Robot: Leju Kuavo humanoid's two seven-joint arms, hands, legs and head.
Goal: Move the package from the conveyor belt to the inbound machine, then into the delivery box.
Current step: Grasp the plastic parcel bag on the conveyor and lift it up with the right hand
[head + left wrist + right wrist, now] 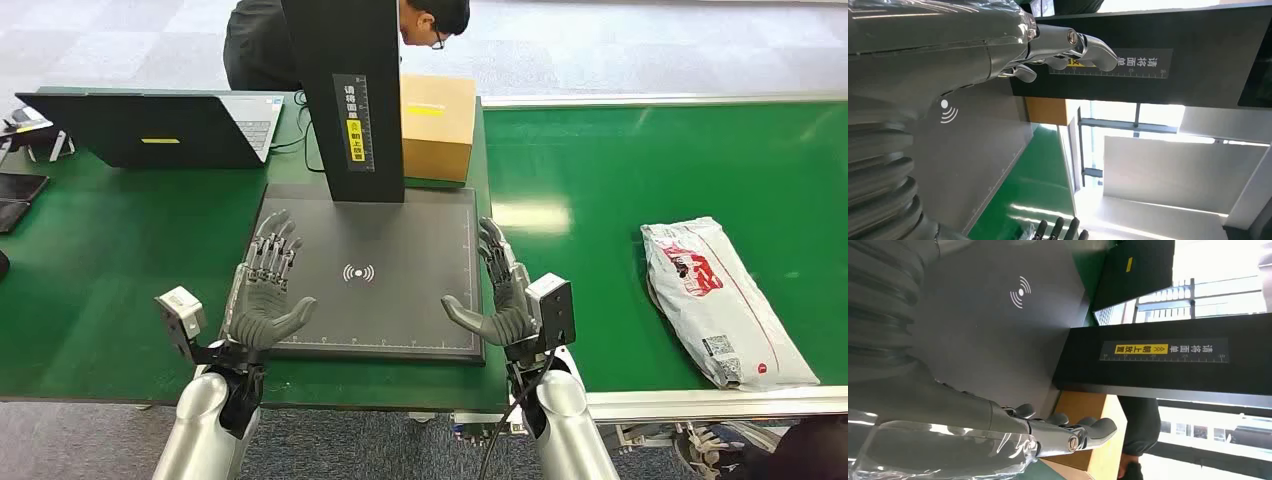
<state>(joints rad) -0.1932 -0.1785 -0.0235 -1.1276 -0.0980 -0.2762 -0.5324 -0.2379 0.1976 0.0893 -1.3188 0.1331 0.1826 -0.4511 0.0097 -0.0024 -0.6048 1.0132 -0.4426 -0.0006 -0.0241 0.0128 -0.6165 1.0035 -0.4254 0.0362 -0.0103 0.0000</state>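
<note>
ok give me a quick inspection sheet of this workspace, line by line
surface: green table on the left, green conveyor belt on the right
job's things: white package flat on the belt; black inbound machine pad bare
clutter: open laptop, cardboard box behind the machine's post
grippers: left hand and right hand open, holding nothing, at the pad's side edges
cables: dark cable beside the laptop
surroundings: person leaning in behind the table

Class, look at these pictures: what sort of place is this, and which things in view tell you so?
Probably a parcel-sorting or logistics workstation: a white plastic mail package lies on a green conveyor belt, beside a black scanning platform, with a brown cardboard box behind.
</note>
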